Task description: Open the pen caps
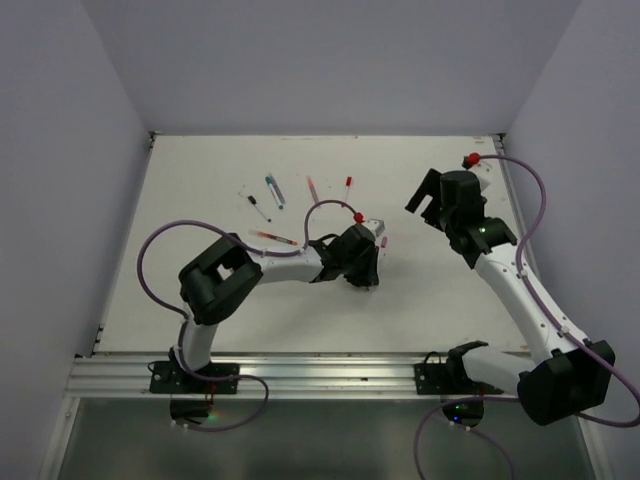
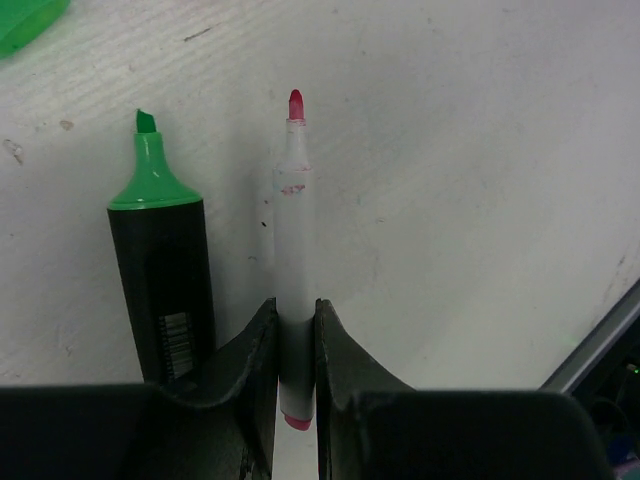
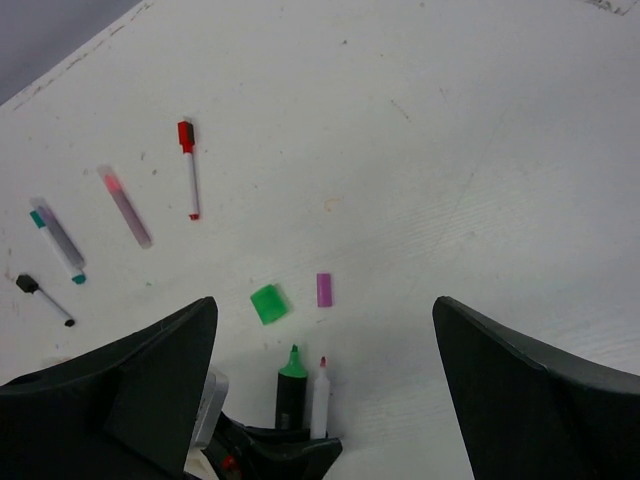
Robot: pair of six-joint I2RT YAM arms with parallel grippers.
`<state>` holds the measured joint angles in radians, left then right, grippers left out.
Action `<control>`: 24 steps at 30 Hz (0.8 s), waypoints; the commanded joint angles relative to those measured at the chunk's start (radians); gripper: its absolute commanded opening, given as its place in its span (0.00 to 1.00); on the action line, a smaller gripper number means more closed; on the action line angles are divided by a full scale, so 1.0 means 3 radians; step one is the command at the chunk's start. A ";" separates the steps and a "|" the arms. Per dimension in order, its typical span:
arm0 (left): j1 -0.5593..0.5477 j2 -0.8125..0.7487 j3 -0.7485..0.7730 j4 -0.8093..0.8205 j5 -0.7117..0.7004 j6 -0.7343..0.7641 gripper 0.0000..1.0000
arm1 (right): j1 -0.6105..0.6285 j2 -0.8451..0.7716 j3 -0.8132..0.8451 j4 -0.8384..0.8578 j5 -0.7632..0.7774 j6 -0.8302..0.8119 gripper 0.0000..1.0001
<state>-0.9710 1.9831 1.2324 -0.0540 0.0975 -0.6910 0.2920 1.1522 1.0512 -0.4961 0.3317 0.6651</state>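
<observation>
- Gripping the whitish pen (image 2: pixel 295 230) near its back end, the left pincer (image 2: pixel 295 335) is clamped on the barrel. The pen's pink tip is bare and points to 12 o'clock in the left wrist view.
- The highlighter (image 2: pixel 165 270) lies on the counter (image 2: pixel 480 180) just beside the pen at 9 o'clock, its green tip also bare.
- Two loose caps rest just beyond those tips in the right wrist view. The green cap (image 3: pixel 268 303) is at 11 o'clock of the highlighter, and the magenta cap (image 3: pixel 324 289) is at 12 o'clock of the pen.
- The right pincer (image 1: pixel 424 203) hangs above the counter at 2 o'clock of the left one in the top view, jaws spread wide and carrying nothing.
- Well apart, at 10 o'clock, lie the red pen (image 3: pixel 189 170), pink pen (image 3: pixel 125 205), teal pen (image 3: pixel 58 240) and black pen (image 3: pixel 45 300). The red, teal and black ones have their caps seated.
- This pen looks finished, so the step in hand is probably setting it down.
- The next move calls for a flat release clear of the highlighter. After that, one pincer steadies a far barrel while the other pulls its cap straight along the axis.
</observation>
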 commanded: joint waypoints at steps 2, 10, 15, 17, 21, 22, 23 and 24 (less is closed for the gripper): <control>0.0000 0.0108 0.0151 0.0083 -0.0289 -0.0105 0.15 | -0.0017 -0.0088 -0.0108 -0.0064 0.0096 0.0002 0.94; 0.0000 0.0262 0.0203 0.0068 -0.0310 -0.0105 0.29 | -0.0012 -0.0113 -0.0196 -0.0064 0.0070 -0.0008 0.94; 0.0000 0.0298 0.0198 -0.0004 -0.0412 -0.0146 0.34 | -0.0017 -0.0001 -0.0318 -0.0064 0.0025 0.0089 0.94; 0.0000 0.0308 0.0198 -0.0030 -0.0407 -0.0156 0.34 | -0.0022 0.0035 -0.0420 -0.0059 -0.0027 0.0145 0.94; 0.0000 0.0231 0.0198 -0.0091 -0.0422 -0.0151 0.36 | -0.0033 0.0107 -0.0538 -0.0003 -0.0149 0.0232 0.93; 0.0000 0.0150 0.0198 -0.0101 -0.0422 -0.0141 0.37 | -0.0033 0.0096 -0.0543 0.0007 -0.0170 0.0232 0.93; 0.0000 0.0099 0.0198 -0.0137 -0.0422 -0.0136 0.38 | -0.0033 0.0086 -0.0538 0.0033 -0.0185 0.0227 0.93; 0.0000 0.0038 0.0198 -0.0142 -0.0437 -0.0120 0.39 | -0.0038 0.0076 -0.0528 0.0043 -0.0185 0.0202 0.93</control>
<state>-0.9710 2.0415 1.2831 -0.0402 0.0181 -0.7258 0.2867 1.1885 0.8856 -0.5167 0.2920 0.7040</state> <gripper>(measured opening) 0.378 0.934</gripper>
